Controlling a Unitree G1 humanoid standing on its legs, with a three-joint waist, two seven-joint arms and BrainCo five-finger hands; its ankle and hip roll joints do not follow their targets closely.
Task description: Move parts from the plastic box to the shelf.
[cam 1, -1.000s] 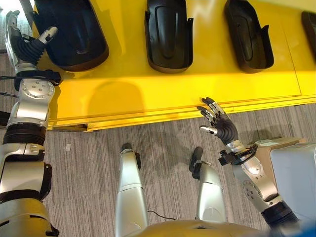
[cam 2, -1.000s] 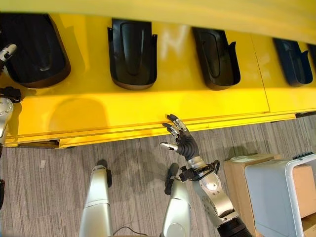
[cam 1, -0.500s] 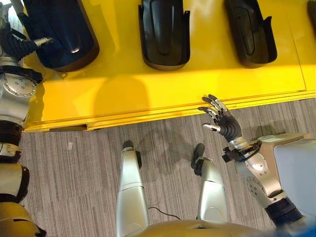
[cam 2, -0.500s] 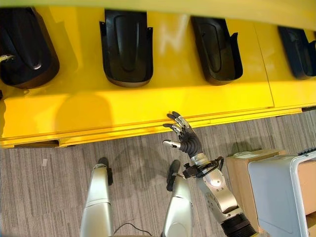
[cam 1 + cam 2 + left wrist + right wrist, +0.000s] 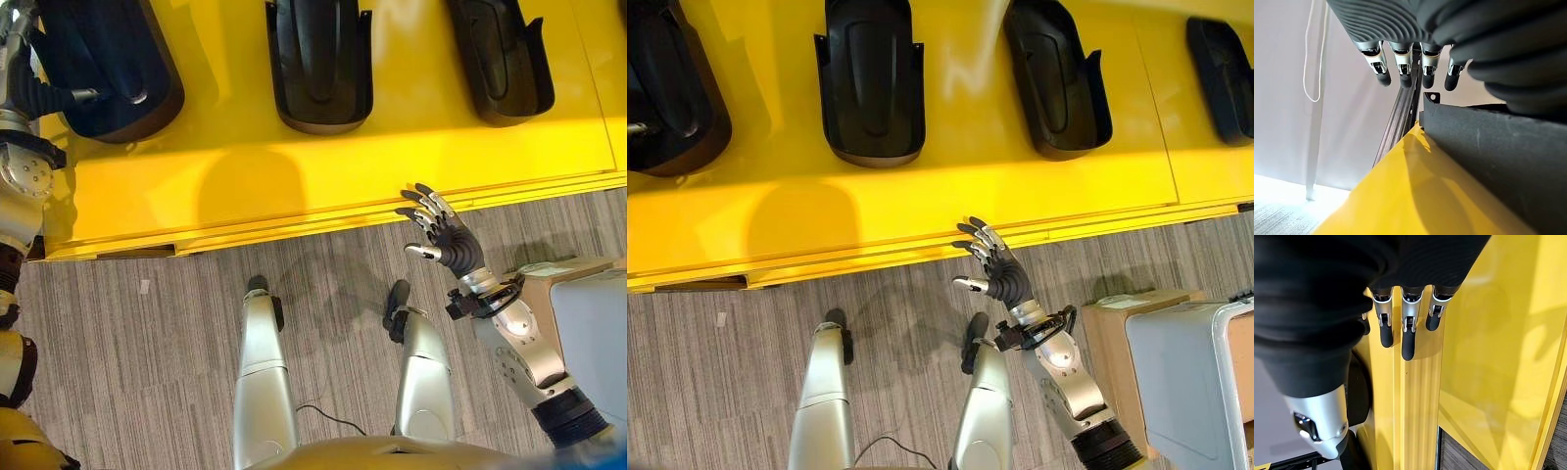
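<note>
Left eye view, black part (image 5: 103, 59) on yellow shelf (image 5: 323, 171), touching left robot hand (image 5: 24, 73)

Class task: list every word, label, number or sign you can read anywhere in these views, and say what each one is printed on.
None can be read.
Black parts: no print visible.
Yellow shelf: plain surface, no label.
Cardboard box and grey plastic box: no text legible.
Small pale scrap on the floor: too small to tell.
Left hand and right hand: no markings readable.
</note>
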